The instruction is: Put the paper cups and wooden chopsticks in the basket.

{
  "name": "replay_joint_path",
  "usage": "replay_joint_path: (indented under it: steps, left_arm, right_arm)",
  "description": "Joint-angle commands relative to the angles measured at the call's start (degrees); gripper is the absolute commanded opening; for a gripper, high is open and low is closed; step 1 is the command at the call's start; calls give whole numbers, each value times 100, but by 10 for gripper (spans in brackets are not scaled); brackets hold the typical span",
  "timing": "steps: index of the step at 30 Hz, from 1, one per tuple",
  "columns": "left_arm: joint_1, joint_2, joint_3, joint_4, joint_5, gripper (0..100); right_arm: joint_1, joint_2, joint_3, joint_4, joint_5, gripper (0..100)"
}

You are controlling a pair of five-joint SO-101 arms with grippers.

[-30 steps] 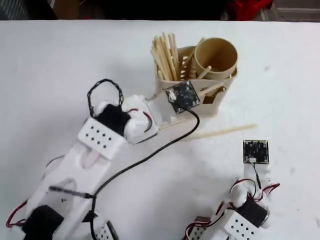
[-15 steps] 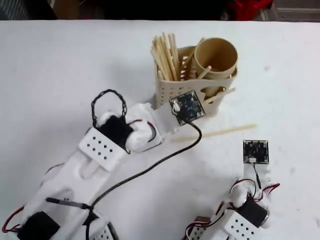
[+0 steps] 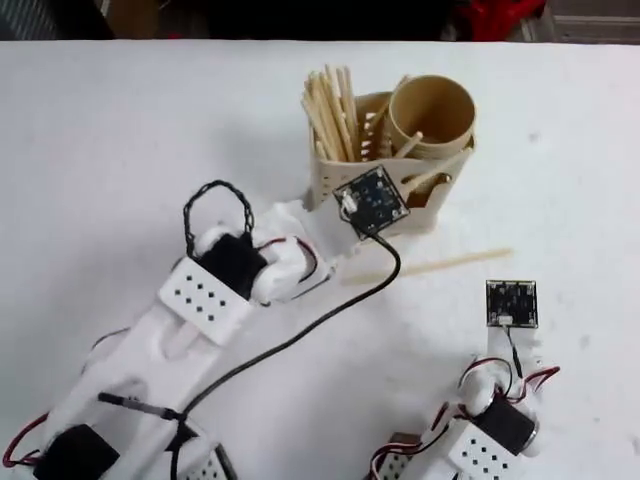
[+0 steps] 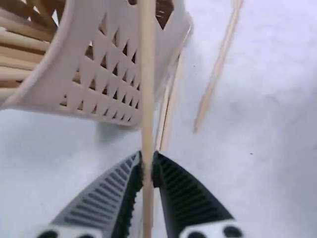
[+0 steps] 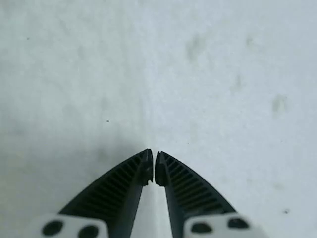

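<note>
A white perforated basket (image 3: 428, 207) stands at the back middle of the table, with a brown paper cup (image 3: 432, 116) and a bundle of wooden chopsticks (image 3: 330, 112) in it. My left gripper (image 4: 147, 157) is shut on one chopstick (image 4: 146, 89), held against the basket's front wall (image 4: 94, 69). Another loose chopstick (image 3: 440, 264) lies on the table in front of the basket, also seen as the loose chopstick (image 4: 218, 69) beside the basket. My right gripper (image 5: 152, 166) is shut on nothing over bare table at the near right.
The left arm's black cable (image 3: 300, 315) trails across the table's middle. The right arm's wrist board (image 3: 511, 302) sits near the loose chopstick's right end. More chopsticks (image 4: 167, 116) lie at the basket's base. White tabletop (image 3: 120, 130) stretches to the left.
The left arm drew back a little from the basket, then its wrist shifted up toward it again, still holding the chopstick. The right arm has kept still.
</note>
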Motion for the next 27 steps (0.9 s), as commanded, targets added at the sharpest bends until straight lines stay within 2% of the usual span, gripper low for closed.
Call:
replay_joint_path:
  steps: [1,9,12,17,23,27]
  left_arm:
    - [84,-189,475,-501,26,20]
    - [-75,-180,3059,-2022,-809,20]
    - [-303,-171,3455,-2593,-870,20]
    - [-426,-171,3490,-2611,-835,97]
    - [-426,-171,3490,-2620,-791,21]
    - [-426,-171,3473,-2646,-782,21]
  right_arm:
    - [48,-4,53,-57,0,24]
    - [48,-4,53,-57,0,24]
    - [48,-4,53,-57,0,24]
    - [48,-4,53,-57,0,24]
    - [48,-4,53,-57,0,24]
    - [48,-4,53,-57,0,24]
